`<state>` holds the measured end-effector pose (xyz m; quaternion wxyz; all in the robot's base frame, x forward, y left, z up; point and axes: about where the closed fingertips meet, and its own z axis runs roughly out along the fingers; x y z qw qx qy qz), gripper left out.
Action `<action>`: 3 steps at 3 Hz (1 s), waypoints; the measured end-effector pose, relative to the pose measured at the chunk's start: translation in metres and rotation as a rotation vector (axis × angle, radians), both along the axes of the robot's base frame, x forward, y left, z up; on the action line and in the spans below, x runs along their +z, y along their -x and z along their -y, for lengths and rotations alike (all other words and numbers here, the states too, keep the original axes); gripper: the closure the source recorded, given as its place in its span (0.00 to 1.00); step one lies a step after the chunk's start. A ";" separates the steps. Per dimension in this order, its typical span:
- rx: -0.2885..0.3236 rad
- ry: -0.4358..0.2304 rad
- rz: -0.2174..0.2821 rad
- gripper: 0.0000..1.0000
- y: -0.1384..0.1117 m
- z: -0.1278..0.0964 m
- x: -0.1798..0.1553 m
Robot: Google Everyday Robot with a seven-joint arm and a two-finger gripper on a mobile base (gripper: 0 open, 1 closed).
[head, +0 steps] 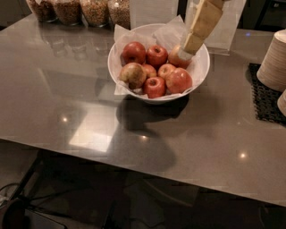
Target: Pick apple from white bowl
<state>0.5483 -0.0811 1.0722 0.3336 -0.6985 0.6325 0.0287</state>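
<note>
Near edge of the grey table (89, 134) is just glare, then the white bowl (202, 70) sits mid-table. You're at the reach-in step: the gripper (186, 53) hangs over the bowl's back right, tip right by the apple (174, 59) (reddish-orange, half hidden). Open or closed? Open. Next you'd need a straight drop and a clean grab without nudging the neighbours. Jars (96, 10) sit behind.

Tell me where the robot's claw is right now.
In the camera view, the cream claw hangs at upper right over the glossy round white bowl, its tip by the rear-right red apple.
</note>
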 end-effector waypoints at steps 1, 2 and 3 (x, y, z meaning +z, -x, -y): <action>0.000 0.000 0.000 0.00 0.000 0.000 0.000; 0.016 -0.006 -0.011 0.00 -0.020 -0.002 -0.017; 0.075 -0.047 -0.022 0.00 -0.056 -0.031 -0.041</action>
